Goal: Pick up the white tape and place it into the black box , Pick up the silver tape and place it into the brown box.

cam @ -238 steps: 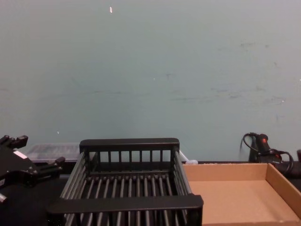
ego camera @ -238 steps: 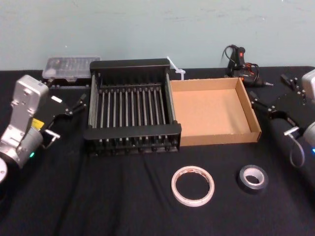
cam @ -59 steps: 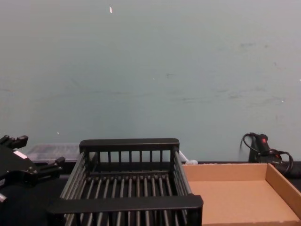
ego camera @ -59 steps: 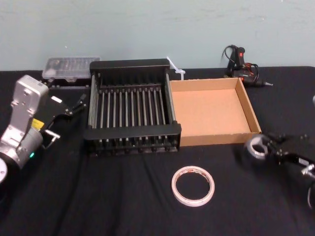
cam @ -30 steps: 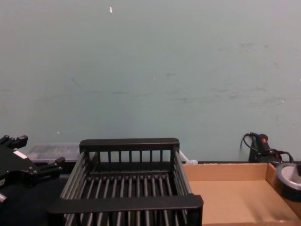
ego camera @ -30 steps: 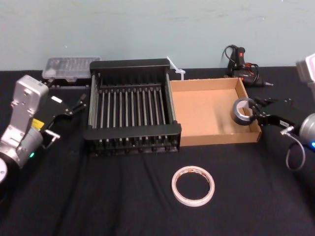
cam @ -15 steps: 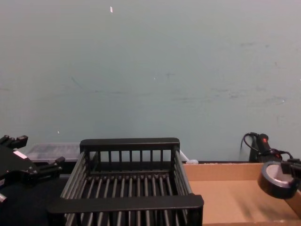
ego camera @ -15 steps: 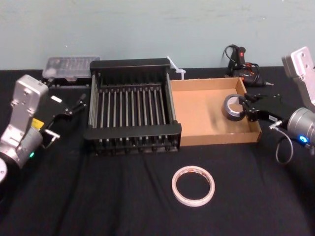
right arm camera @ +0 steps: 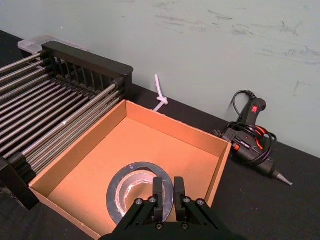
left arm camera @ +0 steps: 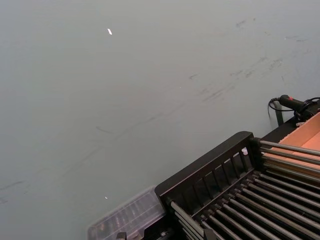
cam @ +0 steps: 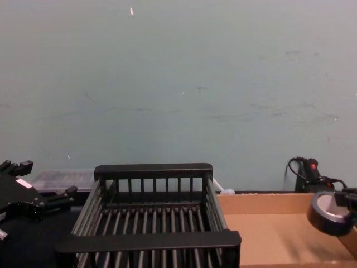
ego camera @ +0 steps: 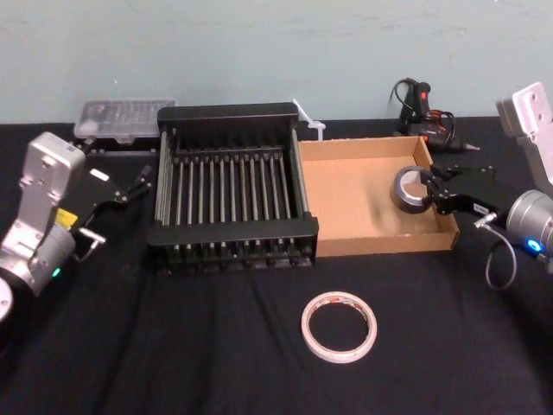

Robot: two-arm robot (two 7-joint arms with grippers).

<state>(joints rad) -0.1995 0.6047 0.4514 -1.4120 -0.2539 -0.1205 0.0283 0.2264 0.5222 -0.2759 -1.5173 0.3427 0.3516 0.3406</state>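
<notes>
The silver tape (ego camera: 408,190) hangs tilted over the right side of the brown box (ego camera: 363,245), above its floor. My right gripper (ego camera: 429,194) is shut on the roll's wall; in the right wrist view its fingertips (right arm camera: 158,184) pinch the silver tape (right arm camera: 134,191) over the cardboard floor. In the chest view the silver tape (cam: 327,219) is above the tray at the right. The white tape (ego camera: 339,326) lies flat on the black cloth in front of both boxes. The black box (ego camera: 232,231) stands left of the brown box. My left gripper (ego camera: 123,207) is parked open, left of the black box.
A glue gun (ego camera: 422,107) with its cable lies behind the brown box. A clear plastic case (ego camera: 123,116) sits behind the black box at the left, and a white zip tie (ego camera: 307,118) lies between the boxes at the back. A wall closes off the table's far edge.
Over the last second my right gripper carried the silver tape from the brown box's right wall a little inward over its floor. In the last half second it hardly moved. The left arm stayed still.
</notes>
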